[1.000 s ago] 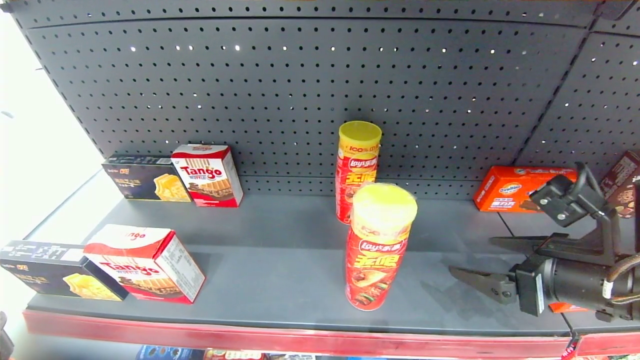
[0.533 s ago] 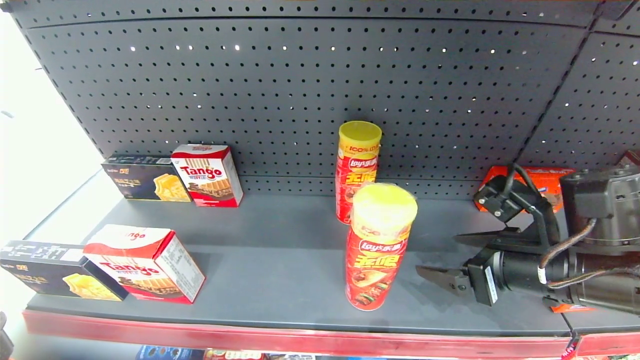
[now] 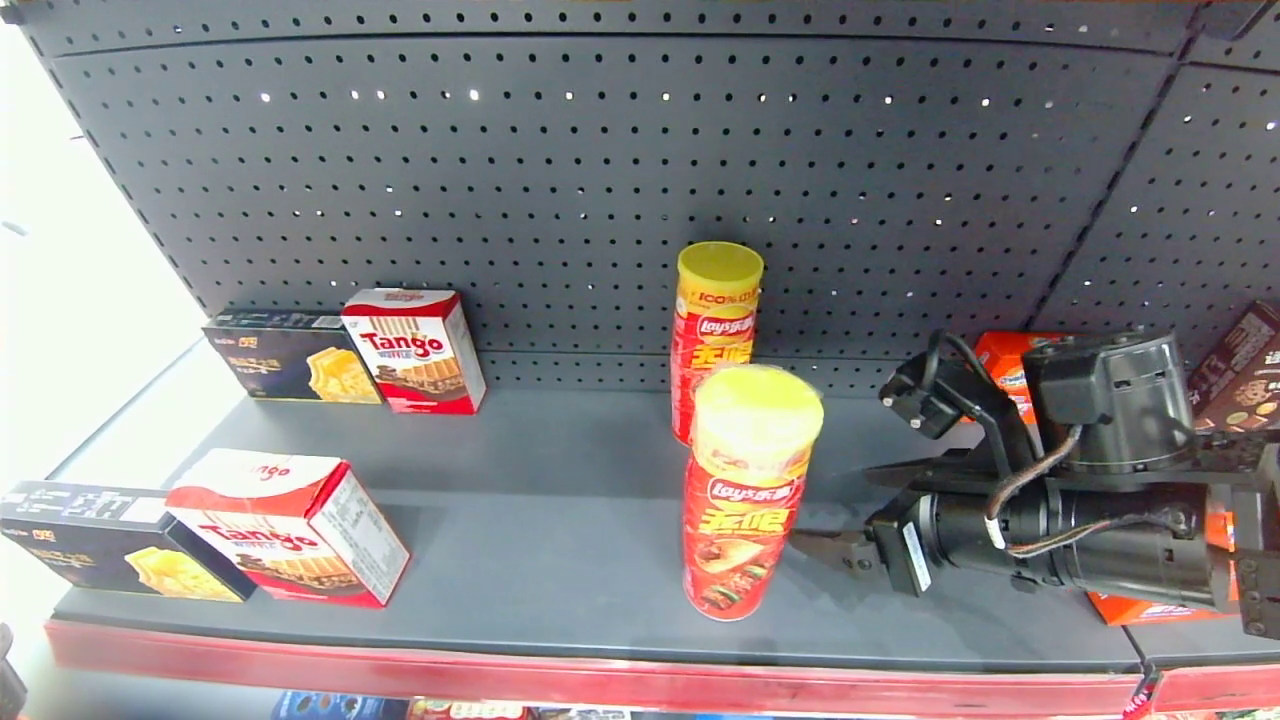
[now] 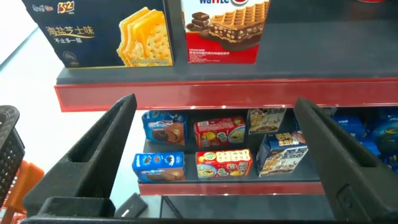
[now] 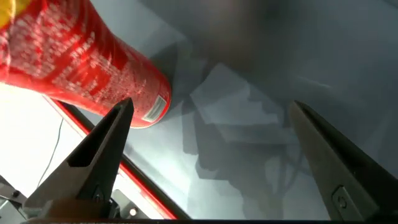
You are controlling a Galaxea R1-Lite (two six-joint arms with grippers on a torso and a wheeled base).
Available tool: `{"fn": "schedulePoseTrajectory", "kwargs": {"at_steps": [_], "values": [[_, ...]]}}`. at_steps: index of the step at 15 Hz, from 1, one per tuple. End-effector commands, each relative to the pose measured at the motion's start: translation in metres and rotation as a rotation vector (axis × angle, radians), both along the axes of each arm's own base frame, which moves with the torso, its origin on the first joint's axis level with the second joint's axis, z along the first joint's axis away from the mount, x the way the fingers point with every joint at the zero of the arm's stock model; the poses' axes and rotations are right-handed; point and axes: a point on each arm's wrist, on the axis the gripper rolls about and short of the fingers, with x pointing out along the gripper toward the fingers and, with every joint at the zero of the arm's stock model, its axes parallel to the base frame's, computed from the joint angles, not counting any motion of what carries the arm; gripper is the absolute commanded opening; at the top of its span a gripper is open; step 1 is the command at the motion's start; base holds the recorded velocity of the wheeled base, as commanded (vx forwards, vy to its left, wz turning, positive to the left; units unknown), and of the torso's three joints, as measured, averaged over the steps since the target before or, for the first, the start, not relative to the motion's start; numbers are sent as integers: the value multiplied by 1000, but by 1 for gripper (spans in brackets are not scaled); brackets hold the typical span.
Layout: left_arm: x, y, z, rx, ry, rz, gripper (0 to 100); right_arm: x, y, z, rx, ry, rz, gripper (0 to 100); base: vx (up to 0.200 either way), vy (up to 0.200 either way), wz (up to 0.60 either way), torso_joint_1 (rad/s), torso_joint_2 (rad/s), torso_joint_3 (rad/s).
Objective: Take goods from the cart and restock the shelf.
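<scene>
Two red chip cans with yellow lids stand mid-shelf in the head view, the back can point(image 3: 716, 335) by the pegboard and the front can point(image 3: 748, 495) near the shelf's edge, leaning slightly right. My right gripper point(image 3: 835, 512) lies low over the shelf just right of the front can, open, its nearer fingertip point(image 3: 806, 543) at the can's lower side. In the right wrist view the front can point(image 5: 81, 68) lies beside one finger of the open right gripper point(image 5: 208, 112). My left gripper point(image 4: 214, 102) is open and holds nothing, below and in front of the shelf's red lip point(image 4: 224, 93).
Wafer and cracker boxes stand at the shelf's left: two at the back point(image 3: 415, 350), two at the front point(image 3: 290, 525). An orange box point(image 3: 1005, 365) and a brown box point(image 3: 1235, 365) sit behind the right arm. Lower shelves hold small snack boxes point(image 4: 221, 149).
My right arm has slid left along the shelf up to the front can. That can has shifted a little to the left.
</scene>
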Motion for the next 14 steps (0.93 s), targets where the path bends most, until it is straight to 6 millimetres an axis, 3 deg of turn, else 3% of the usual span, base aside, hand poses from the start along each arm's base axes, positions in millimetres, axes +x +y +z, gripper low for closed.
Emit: {"fn": "schedulePoseTrajectory", "kwargs": {"at_steps": [1,12,14], "values": [[0,0,0,1,2,-1,100,3,6,-3,-7,10,12,100,0,0,0,0,0,0],[0,0,0,0,2,1,100,-2,-2,4,5,-17,-18,100,0,0,0,0,0,0],[0,0,0,0,2,1,100,-7,-26,9,18,-34,-84,100,0,0,0,0,0,0]]}}
